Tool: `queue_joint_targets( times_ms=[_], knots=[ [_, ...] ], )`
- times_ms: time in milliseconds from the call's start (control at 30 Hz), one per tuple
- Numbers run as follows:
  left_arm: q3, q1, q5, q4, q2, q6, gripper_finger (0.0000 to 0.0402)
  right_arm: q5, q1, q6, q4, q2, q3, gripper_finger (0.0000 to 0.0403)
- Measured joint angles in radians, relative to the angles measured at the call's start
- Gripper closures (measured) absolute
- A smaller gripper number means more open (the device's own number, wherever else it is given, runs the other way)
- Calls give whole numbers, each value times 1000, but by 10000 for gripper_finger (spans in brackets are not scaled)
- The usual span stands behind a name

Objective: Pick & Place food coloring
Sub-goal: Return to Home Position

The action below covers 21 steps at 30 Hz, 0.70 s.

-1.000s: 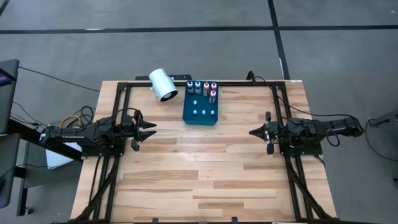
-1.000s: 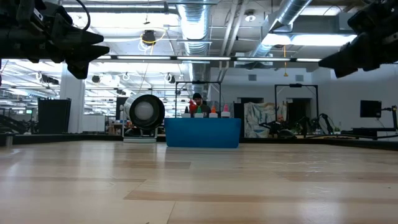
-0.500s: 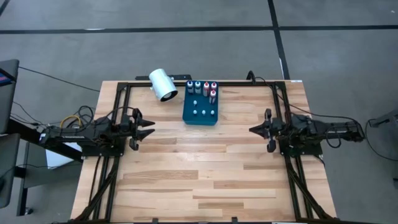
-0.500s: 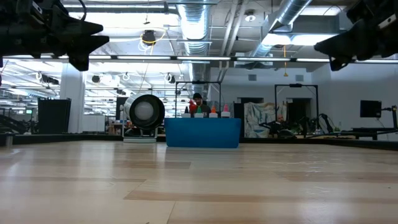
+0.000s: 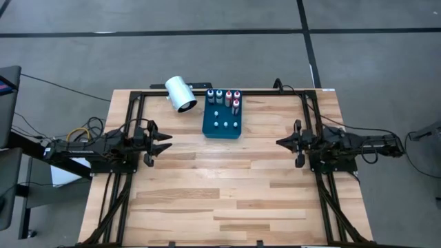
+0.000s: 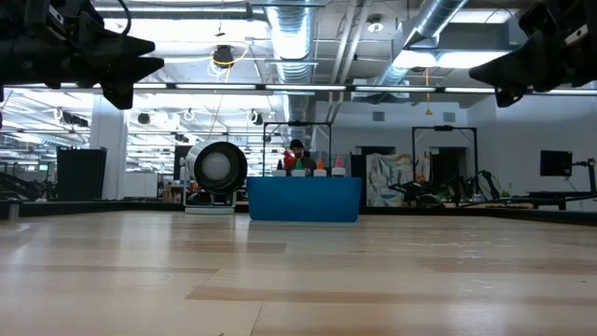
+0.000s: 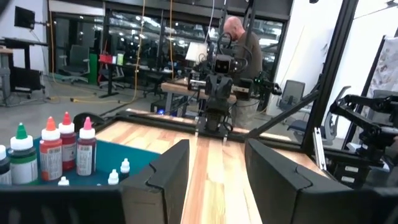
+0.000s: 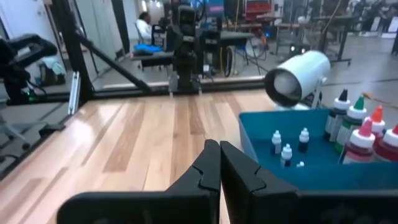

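Observation:
The food coloring bottles [image 5: 224,98] stand upright in a row at the far end of a blue tray [image 5: 222,127]; their tops are black, green, orange, red and pink. Tinier white bottles [image 8: 286,152] stand in the tray's nearer part. In the left wrist view the bottles [image 7: 51,150] show to one side. My left gripper [image 5: 167,142] hovers open over the table's left part, pointing right. My right gripper [image 5: 278,144] hovers shut over the right part, pointing left. Both are well clear of the tray.
A large white cylinder [image 5: 180,94] lies on its side by the far edge, just left of the tray. A black frame [image 5: 220,91] runs around the table. Bare wood lies between the two grippers and toward the near edge. A person [image 7: 239,46] stands beyond the table.
Both grippers have risen a little above the table, as the low view shows. The right one has also edged slightly toward the table's middle. The bottles, the tray and the cylinder have kept still.

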Motion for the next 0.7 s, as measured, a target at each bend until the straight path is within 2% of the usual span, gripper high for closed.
queue_joint_targets(
  times_ms=[167, 433, 700],
  knots=[
    [0, 0, 0, -50, 0, -1, 255, -1, 0, 0, -46, 0, 0, 403],
    [0, 0, 0, -244, 0, -2, 255, -2, 0, 0, -75, 0, 0, 403],
    [8, 0, 10, -266, 15, -3, 255, -3, 0, 0, -78, 0, 0, 403]
  ],
)
